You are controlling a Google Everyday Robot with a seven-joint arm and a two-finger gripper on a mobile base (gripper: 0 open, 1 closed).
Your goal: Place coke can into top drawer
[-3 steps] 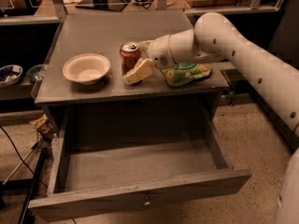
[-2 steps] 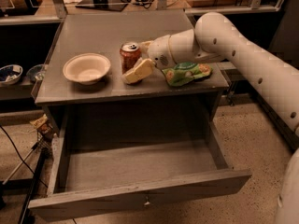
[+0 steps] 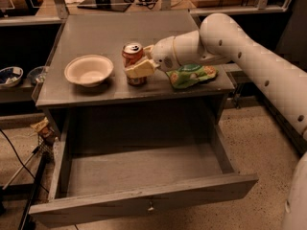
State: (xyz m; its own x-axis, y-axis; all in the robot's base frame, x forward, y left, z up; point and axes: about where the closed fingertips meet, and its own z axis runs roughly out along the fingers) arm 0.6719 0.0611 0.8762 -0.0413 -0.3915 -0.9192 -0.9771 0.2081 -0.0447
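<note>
The coke can point(image 3: 133, 54), red-brown with a silver top, stands upright on the grey cabinet top point(image 3: 96, 30), right of the white bowl. My gripper point(image 3: 137, 60) reaches in from the right at can height. It is partly open and closing, with its fingers on either side of the can: the near finger point(image 3: 139, 70) crosses the can's lower front, and the far finger shows just behind the can's right side. The top drawer point(image 3: 96, 207) is pulled wide open below the top. It is empty, with a small metal knob point(image 3: 150, 206) on its front panel.
A white bowl point(image 3: 89, 70) sits left of the can. A green snack bag point(image 3: 192, 74) lies under my wrist near the top's right front corner. Small bowls point(image 3: 10, 75) sit on a low shelf at the left. Cables and a stand are on the floor at the lower left.
My gripper has begun closing its fingers on the can. The can, bowl, bag and drawer have not moved.
</note>
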